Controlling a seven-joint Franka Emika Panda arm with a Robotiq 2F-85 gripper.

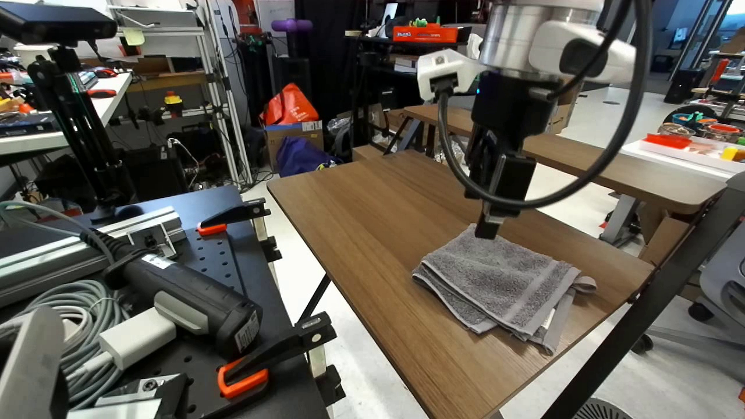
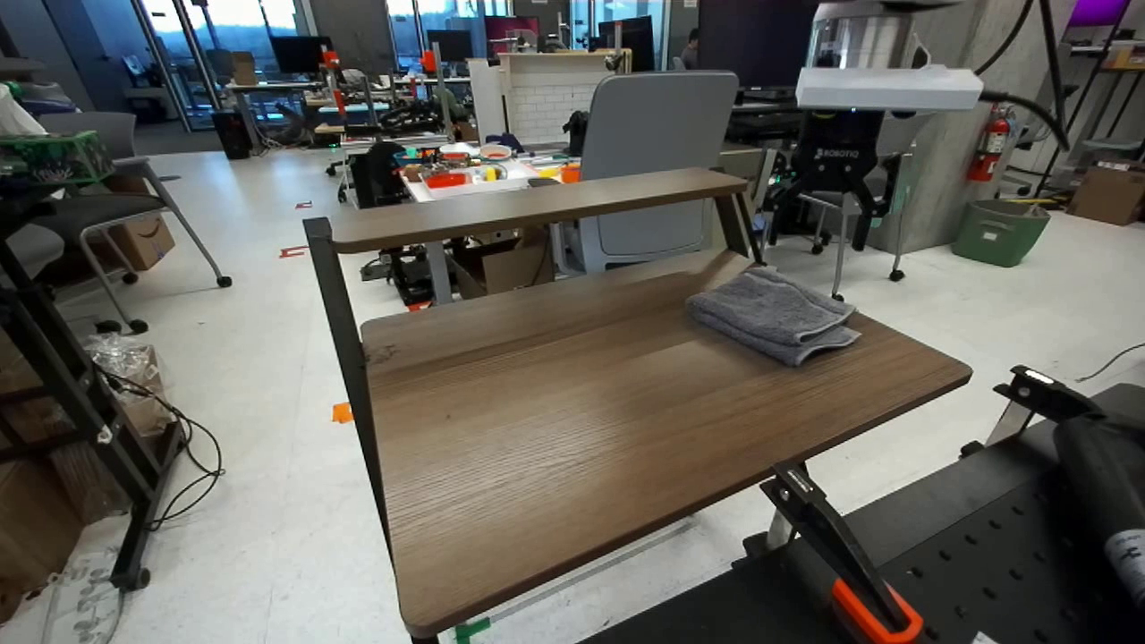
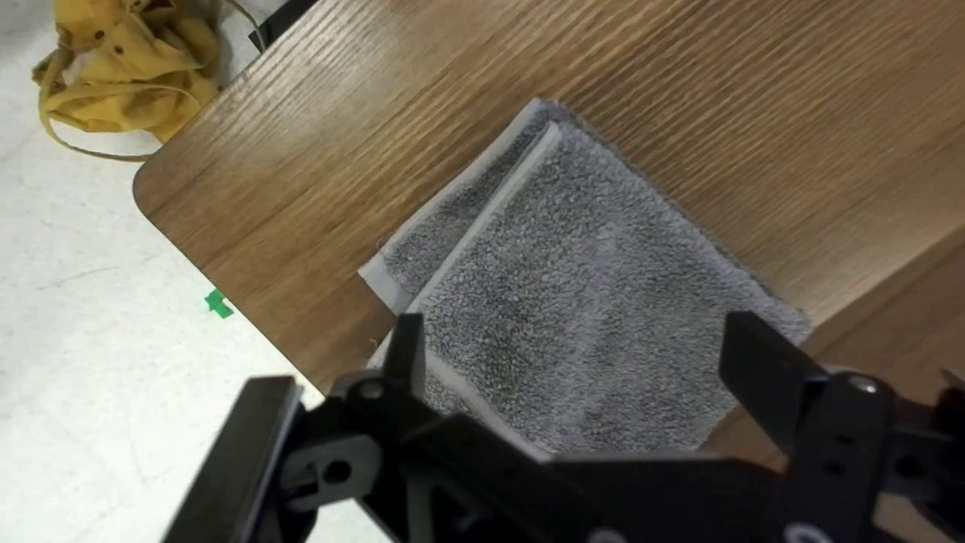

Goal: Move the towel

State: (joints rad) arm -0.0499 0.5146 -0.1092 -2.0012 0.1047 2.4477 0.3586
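Note:
A grey folded towel (image 1: 503, 279) lies on the brown wooden table (image 1: 355, 201), near one end. In an exterior view the towel (image 2: 774, 309) looks like a stacked, folded pad, and the table (image 2: 572, 438) stretches away from it. In the wrist view the towel (image 3: 588, 264) lies flat with its layers slightly offset. My gripper (image 3: 577, 324) is open there, its fingers spread wide over the towel with nothing between them. The gripper is above the towel in the first exterior view (image 1: 484, 215) (image 2: 818, 234), pointing down and apart from it.
A raised wooden shelf (image 2: 537, 206) runs along one long side of the table, held by a dark post (image 2: 340, 331). A black cart with clamps (image 1: 276, 349) stands along the opposite side. A grey chair (image 2: 657, 161) stands behind the shelf. Yellow cloth (image 3: 143, 68) lies on the floor.

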